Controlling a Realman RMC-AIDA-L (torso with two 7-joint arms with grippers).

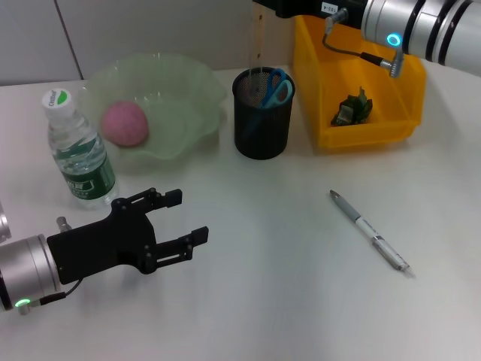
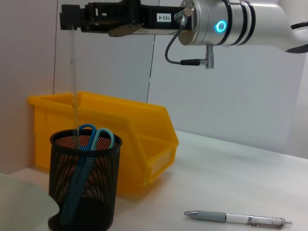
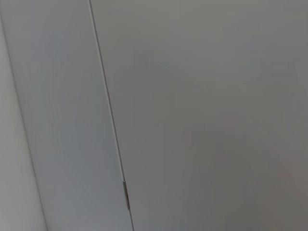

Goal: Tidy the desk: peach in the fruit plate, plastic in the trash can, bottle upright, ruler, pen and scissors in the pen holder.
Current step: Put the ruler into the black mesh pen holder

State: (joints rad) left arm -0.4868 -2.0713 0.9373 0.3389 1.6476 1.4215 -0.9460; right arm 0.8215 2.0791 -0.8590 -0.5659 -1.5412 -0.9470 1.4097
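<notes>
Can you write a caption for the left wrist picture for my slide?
Right end effector lowers clear ruler into pen holder beside scissors; pen waits.

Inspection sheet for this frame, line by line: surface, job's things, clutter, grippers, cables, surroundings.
Surface: white table.
Job's things: peach in fruit plate; bottle upright; scissors in pen holder; plastic in yellow bin; clear ruler hanging into the holder; pen on the table.
Clutter: nothing seen.
Grippers: right gripper shut on ruler above holder; left gripper open, low near bottle.
Cables: black lead on right wrist.
Surroundings: plain wall.
</notes>
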